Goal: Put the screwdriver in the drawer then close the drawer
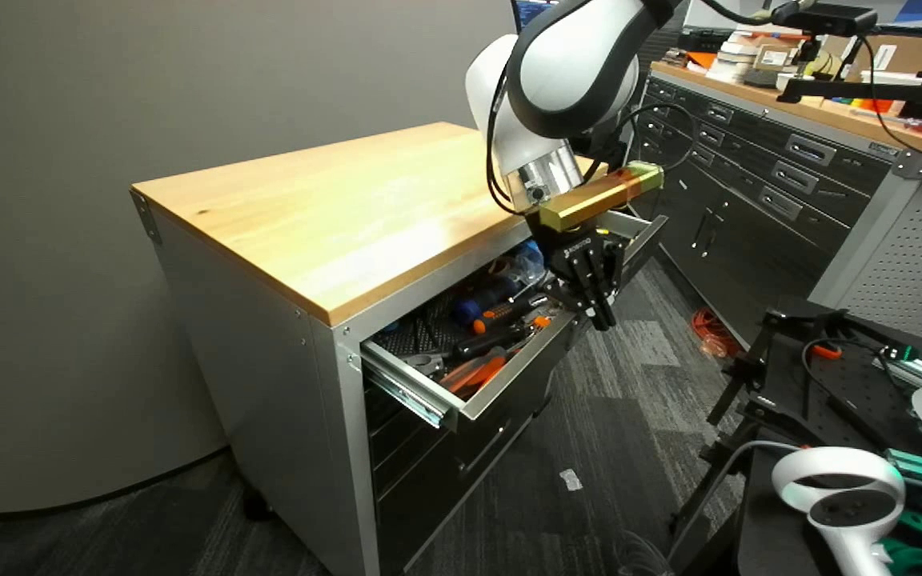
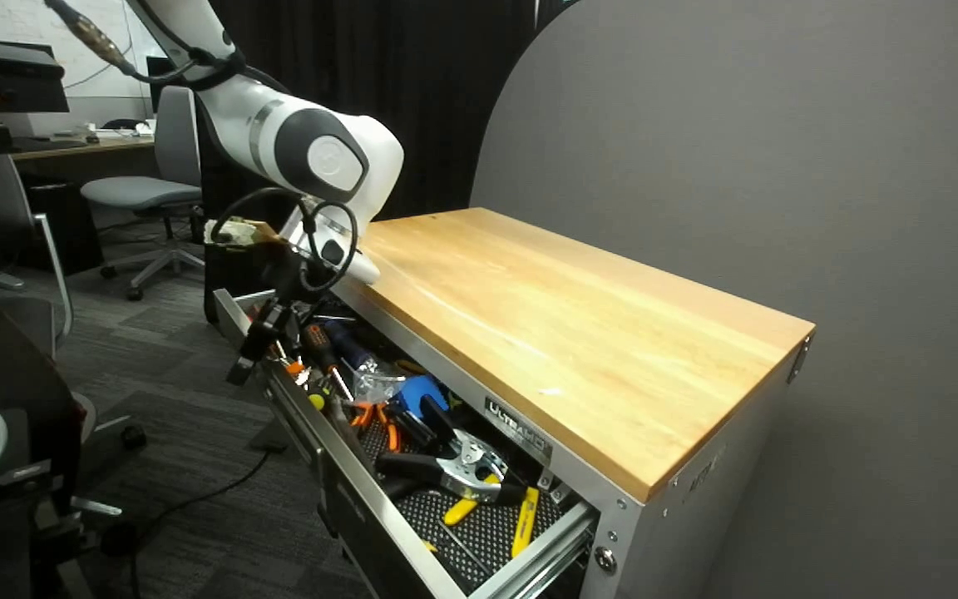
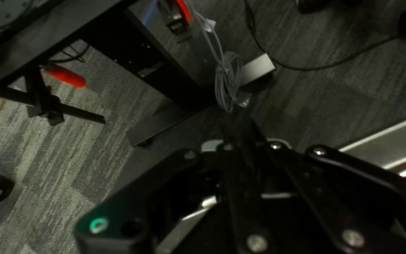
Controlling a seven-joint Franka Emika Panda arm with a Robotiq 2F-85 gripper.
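Drawer [image 1: 519,368] stands pulled out holding jumbled hand tools [image 2: 472,476], the jaws pressed together.

A grey partition [image 2: 737,166] and a black curtain [image 2: 429,91] rise above streaked grey carpet [image 1: 621,432].

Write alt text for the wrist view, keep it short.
The black gripper, dark and apparently shut, fills much of the lower half, over grey carpet. The metal rim of the drawer enters at the right edge. A black stand and a red handle are toward the upper left, with a coiled grey cable near top centre.
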